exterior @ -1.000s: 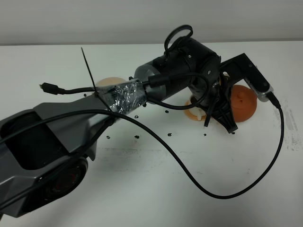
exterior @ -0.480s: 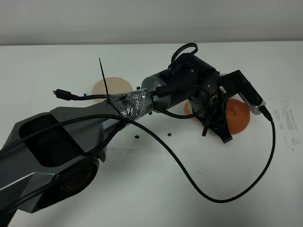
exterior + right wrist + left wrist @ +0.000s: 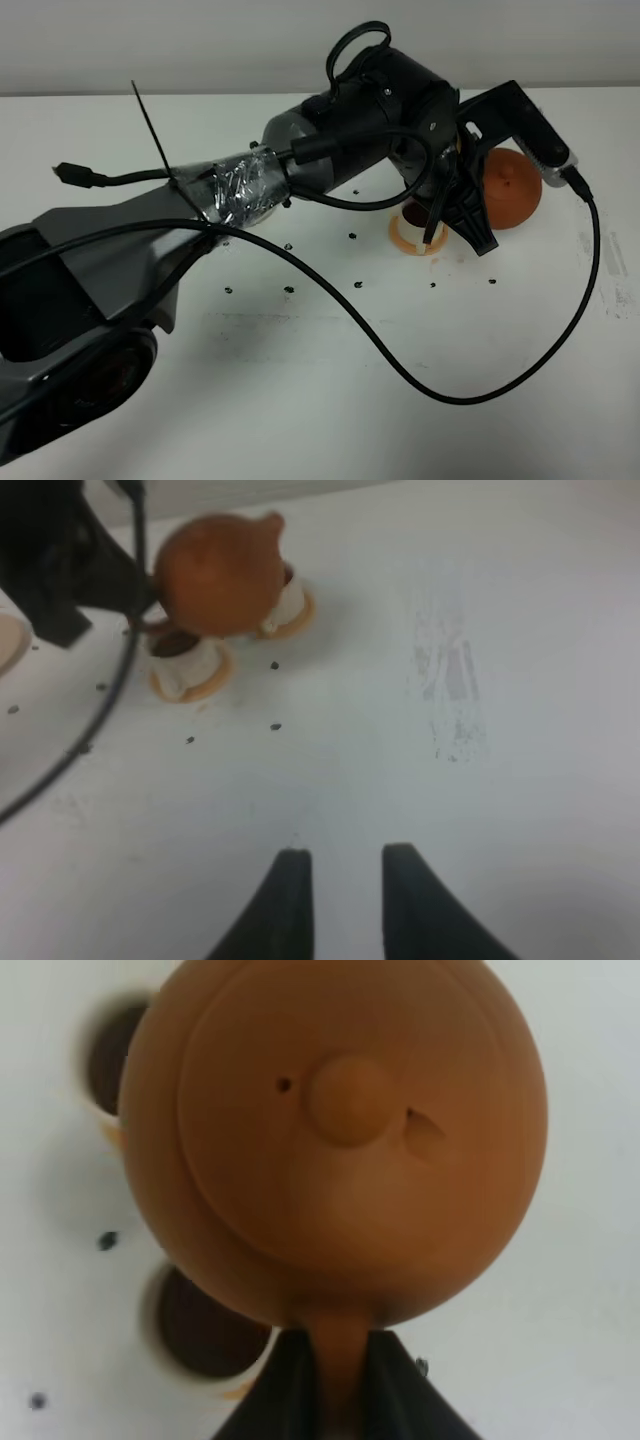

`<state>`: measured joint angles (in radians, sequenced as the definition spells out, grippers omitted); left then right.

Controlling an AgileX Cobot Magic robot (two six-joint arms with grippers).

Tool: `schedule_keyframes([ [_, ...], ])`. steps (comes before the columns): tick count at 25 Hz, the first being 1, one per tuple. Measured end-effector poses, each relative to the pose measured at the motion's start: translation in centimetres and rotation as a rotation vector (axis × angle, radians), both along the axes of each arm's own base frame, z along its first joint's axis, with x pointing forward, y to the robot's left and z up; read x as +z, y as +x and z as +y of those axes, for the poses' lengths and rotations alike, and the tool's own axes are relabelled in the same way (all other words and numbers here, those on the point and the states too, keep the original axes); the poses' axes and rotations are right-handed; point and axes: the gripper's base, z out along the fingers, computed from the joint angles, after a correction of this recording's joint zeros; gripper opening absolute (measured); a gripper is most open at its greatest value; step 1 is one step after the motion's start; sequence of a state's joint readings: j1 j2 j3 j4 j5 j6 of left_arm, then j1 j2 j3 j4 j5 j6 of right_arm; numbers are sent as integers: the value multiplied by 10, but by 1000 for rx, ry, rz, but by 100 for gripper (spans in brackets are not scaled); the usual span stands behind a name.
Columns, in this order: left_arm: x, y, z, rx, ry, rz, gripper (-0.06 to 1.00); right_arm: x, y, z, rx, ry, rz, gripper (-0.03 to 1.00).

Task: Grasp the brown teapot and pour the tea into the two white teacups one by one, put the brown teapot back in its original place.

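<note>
The brown teapot [image 3: 512, 188] sits in the upper right of the high view, held off the table [image 3: 300, 400] by the left gripper [image 3: 338, 1380]. In the left wrist view its handle runs down between the two dark jaws, which are clamped on it, lid knob facing the camera. From the right wrist view the spout [image 3: 270, 522] points up and to the right of the frame, away from the handle side, so the pot's handle-to-spout line runs roughly level, not tipped steeply.

Just beside and partly under the pot are the two white teacups, each on an orange saucer: the near cup [image 3: 185, 658] shows dark tea inside, the far cup [image 3: 285, 598] is half hidden behind the pot.

Out at the left edge of the right wrist view, a sliver of cream saucer [image 3: 8, 640].

The right gripper [image 3: 345, 880] hovers over bare table, fingers drawn narrow, holding nothing.
</note>
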<state>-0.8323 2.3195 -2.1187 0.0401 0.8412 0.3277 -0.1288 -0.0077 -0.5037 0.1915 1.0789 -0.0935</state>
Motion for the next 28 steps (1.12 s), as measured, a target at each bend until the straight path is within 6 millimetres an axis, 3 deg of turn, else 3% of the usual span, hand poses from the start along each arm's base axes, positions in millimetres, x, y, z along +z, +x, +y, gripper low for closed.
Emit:
schedule_keyframes([
  [8, 21, 8, 35, 61, 16, 16, 13, 0, 0, 0, 0, 0, 0, 20],
  [12, 26, 9, 72, 115, 4, 3, 13, 0, 0, 0, 0, 0, 0, 20],
  [20, 18, 11, 171, 371, 7, 71, 13, 0, 0, 0, 0, 0, 0, 20],
  [28, 11, 31, 221, 552, 9, 119, 13, 0, 0, 0, 0, 0, 0, 20],
])
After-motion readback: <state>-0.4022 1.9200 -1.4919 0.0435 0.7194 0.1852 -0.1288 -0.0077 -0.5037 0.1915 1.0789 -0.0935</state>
